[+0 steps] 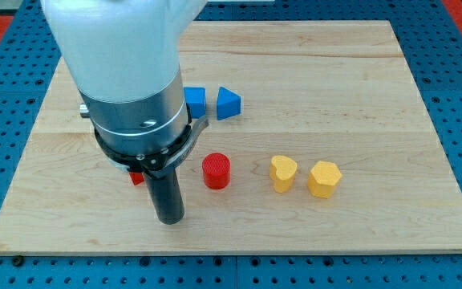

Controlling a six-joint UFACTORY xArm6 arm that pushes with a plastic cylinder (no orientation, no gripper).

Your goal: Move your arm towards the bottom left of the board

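Bright even light, soft faint shadows under blocks, arm housing (119,48) overexposed, slightly blurred.

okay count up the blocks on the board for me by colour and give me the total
Blue: 2, a blue cube and a blue triangular block
Red: 2, a red cylinder and a red block mostly hidden behind the arm, shape unclear
Yellow: 2, a yellow heart-shaped block and a yellow hexagonal block
Total: 6

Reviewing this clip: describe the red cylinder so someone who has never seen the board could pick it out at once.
Start at the wooden board and find my tip near its bottom edge, left of centre. Just to the tip's upper right stands the red cylinder. It is round and red, unlike the two yellow blocks to its right.
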